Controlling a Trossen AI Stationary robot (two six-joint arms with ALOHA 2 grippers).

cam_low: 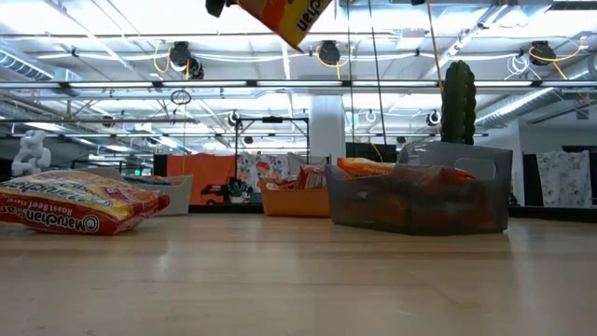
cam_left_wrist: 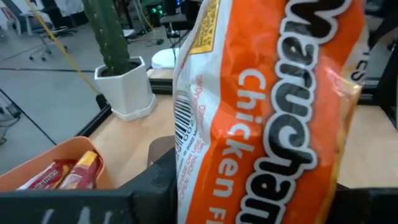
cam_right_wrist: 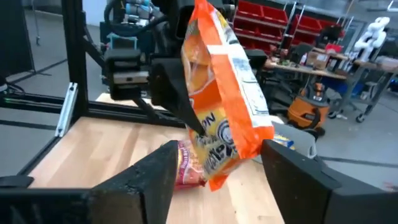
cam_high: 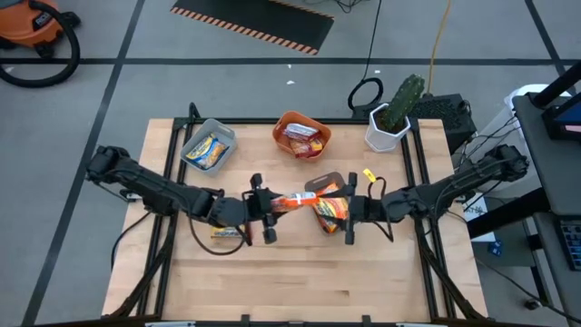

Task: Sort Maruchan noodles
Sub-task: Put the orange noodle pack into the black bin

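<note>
An orange crinkly plastic Maruchan chicken ramen packet w/ white lettering and a barcode fills most of the view, just in front of the dark left gripper. Beyond it: a green cactus in a white hexagonal pot on the wooden tabletop. An orange plastic tray nearby holds red packets.

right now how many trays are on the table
3: grey tray at the back left, orange tray at the back centre, dark clear tray mid-table under the right arm. None looks hidden.
</note>
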